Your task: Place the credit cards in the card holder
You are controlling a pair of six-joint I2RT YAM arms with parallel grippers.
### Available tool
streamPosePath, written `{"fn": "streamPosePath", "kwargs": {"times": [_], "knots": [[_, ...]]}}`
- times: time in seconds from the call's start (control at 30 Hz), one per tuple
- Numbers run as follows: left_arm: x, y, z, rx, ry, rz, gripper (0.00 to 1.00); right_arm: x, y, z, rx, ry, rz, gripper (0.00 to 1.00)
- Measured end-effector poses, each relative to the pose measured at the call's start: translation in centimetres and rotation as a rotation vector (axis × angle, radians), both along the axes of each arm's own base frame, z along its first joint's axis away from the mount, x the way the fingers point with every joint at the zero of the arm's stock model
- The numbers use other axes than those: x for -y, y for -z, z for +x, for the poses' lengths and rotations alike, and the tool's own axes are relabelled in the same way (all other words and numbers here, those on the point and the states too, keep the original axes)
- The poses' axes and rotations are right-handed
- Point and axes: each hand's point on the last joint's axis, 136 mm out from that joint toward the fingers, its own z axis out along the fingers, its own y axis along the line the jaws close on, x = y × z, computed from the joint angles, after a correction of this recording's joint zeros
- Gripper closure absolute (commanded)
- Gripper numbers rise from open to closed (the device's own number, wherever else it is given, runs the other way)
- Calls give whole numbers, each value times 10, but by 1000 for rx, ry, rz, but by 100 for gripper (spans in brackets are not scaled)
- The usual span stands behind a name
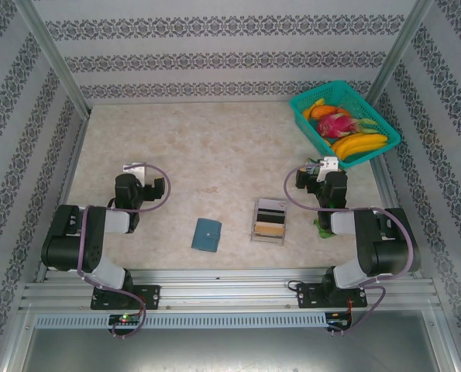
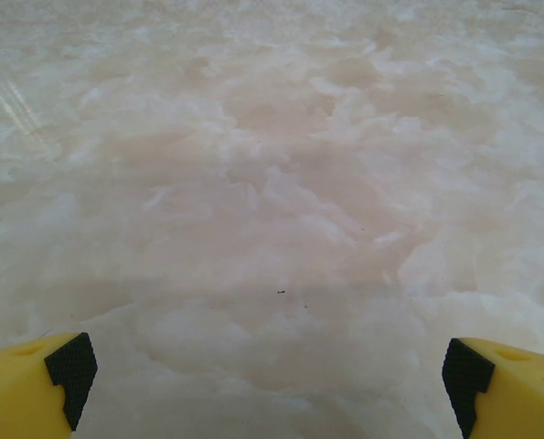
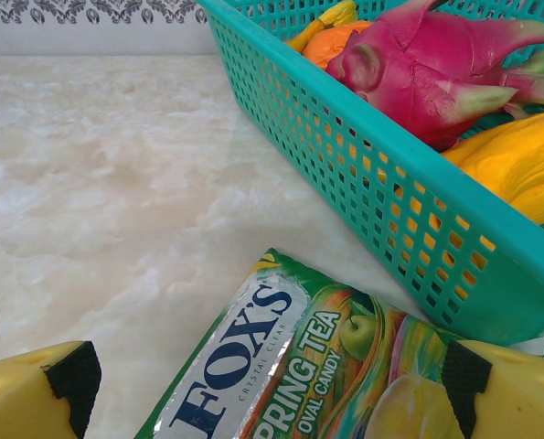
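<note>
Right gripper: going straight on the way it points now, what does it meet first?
Likely the teal fruit basket; the Fox's Spring Tea candy packet lies below the fingers. Depth is unclear.

We see a surface [image 1: 215,147] marbled in cream and pale pink, and walls [image 1: 215,58] striped white with dark grey ornamental bands. The card holder [image 1: 207,234] is teal-blue. The credit cards [image 1: 268,219] look black, tan-gold and whitish, though they are small from above and we may misjudge the shades. The basket [image 3: 363,183] is turquoise with a lattice of holes. In it the dragon fruit [image 3: 427,64] is magenta with green-tipped scales, and the bananas [image 1: 359,144] are yellow. The candy packet [image 3: 299,366] is green and yellow, with a silvery band and dark blue lettering. The left claw [image 2: 267,370] and right claw [image 3: 267,380] are yellow with black pads [image 2: 70,370]. The arms [image 1: 75,240] are black and white, with purple cables [image 1: 162,186].
</note>
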Motion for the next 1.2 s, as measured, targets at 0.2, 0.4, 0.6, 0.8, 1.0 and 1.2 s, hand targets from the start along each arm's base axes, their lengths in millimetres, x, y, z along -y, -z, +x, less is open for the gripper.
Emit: {"fn": "streamPosePath", "kwargs": {"times": [0.2,0.4,0.6,0.8,1.0,1.2], "knots": [[0,-1,0,3,1,0,0,-6,0,0,1,-18,-10,2],[-3,-29,-4,66,-16,-2,0,-15,-13,-19,27,-51,-25,2],[-4,-108,-18,188,-39,-58,0,-7,-92,-25,6,60,125,2],[-2,-172,-41,255,-77,-205,0,-36,-112,-59,-158,-18,383,2],[29,-169,-61,143,-12,-478,0,-72,-58,-119,-431,-78,643,4],[91,-106,-74,-170,143,-745,0,-100,-26,-159,-629,-92,767,2]]}}
